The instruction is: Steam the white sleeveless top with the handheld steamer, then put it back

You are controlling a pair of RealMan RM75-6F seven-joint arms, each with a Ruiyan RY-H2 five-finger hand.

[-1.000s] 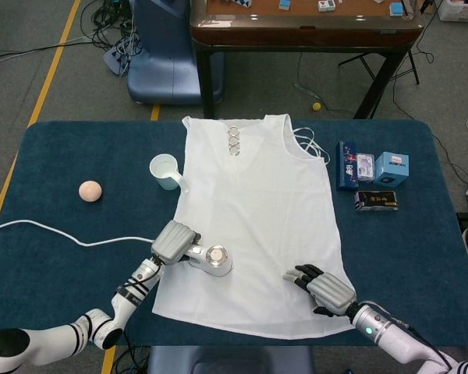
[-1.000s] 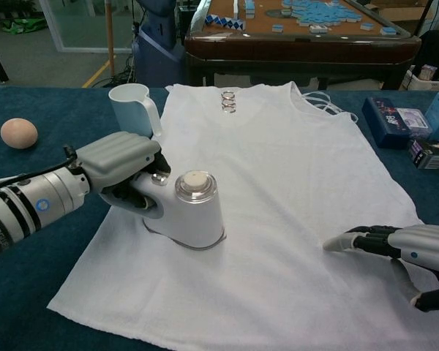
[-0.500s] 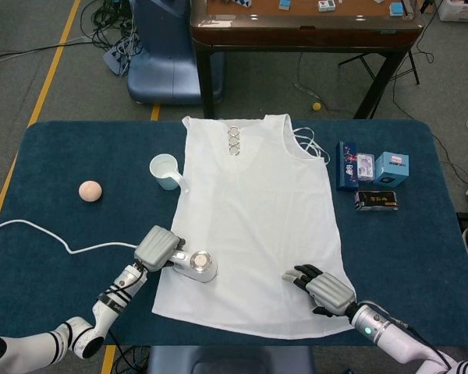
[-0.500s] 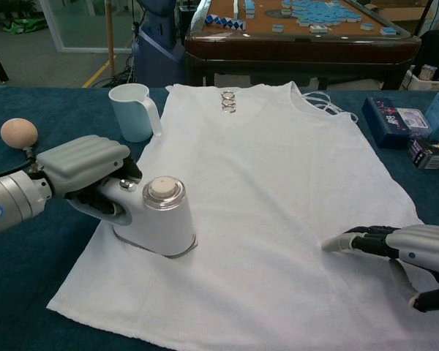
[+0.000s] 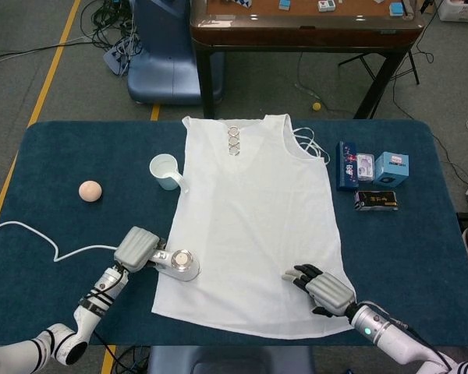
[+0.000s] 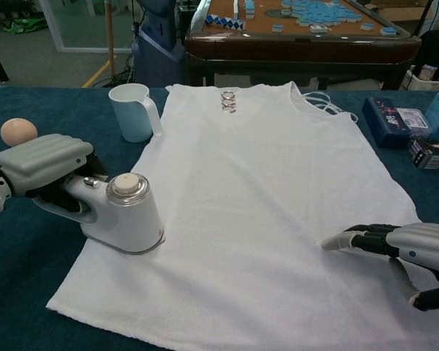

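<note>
The white sleeveless top [image 5: 253, 218] [image 6: 263, 190] lies flat on the blue table, neckline away from me. My left hand [image 5: 136, 248] [image 6: 44, 157] grips the handle of the white handheld steamer [image 5: 179, 264] [image 6: 128, 216], which stands on the top's left edge near the hem. The steamer's white cord [image 5: 54, 245] trails off to the left. My right hand [image 5: 321, 285] [image 6: 402, 248] rests on the lower right of the top, fingers stretched flat on the cloth, holding nothing.
A pale blue cup [image 5: 165, 171] [image 6: 134, 111] stands left of the top. A peach ball [image 5: 90, 190] [image 6: 18, 132] lies further left. Several small boxes [image 5: 374, 179] [image 6: 410, 124] sit at the right. A wooden table [image 5: 304, 23] stands behind.
My left hand has slid the steamer leftward across the cloth, from the lower middle-left to the top's left edge. The right hand has stayed still.
</note>
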